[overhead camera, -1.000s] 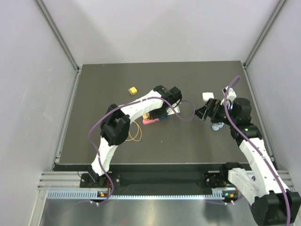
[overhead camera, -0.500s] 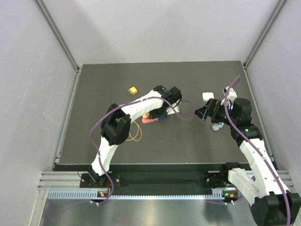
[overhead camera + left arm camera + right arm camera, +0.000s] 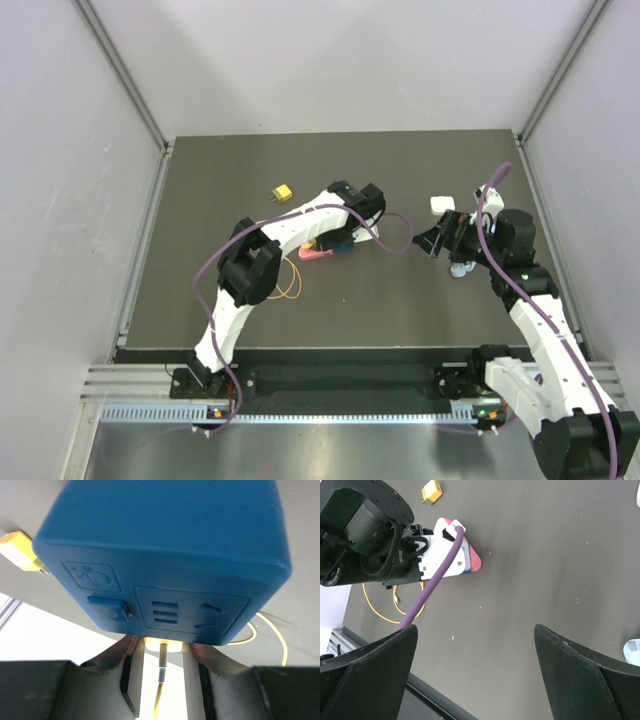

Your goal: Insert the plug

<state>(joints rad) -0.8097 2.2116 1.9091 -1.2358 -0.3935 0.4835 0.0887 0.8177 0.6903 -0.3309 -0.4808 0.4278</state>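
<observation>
In the left wrist view a blue socket block (image 3: 165, 555) with slotted openings fills the top. My left gripper (image 3: 163, 652) is shut on a cream plug (image 3: 162, 644) with a thin yellow cable (image 3: 160, 695), and the plug's head is pressed against the block's lower edge. From above, my left gripper (image 3: 337, 243) sits over the blue and pink block (image 3: 315, 254) at the mat's middle. My right gripper (image 3: 430, 243) hovers to its right, open and holding nothing. Its wide-apart fingers (image 3: 365, 675) frame bare mat, and the block (image 3: 470, 560) shows at upper left.
A loop of yellow cable (image 3: 290, 280) lies left of the block. A small yellow adapter (image 3: 283, 193) rests farther back left. A white piece (image 3: 441, 205) and a pale object (image 3: 460, 268) lie near the right arm. A purple cable (image 3: 395, 245) hangs between the arms.
The left arm's elbow has shifted slightly, and the block under its gripper has edged a little to the left. The right arm has not moved.
</observation>
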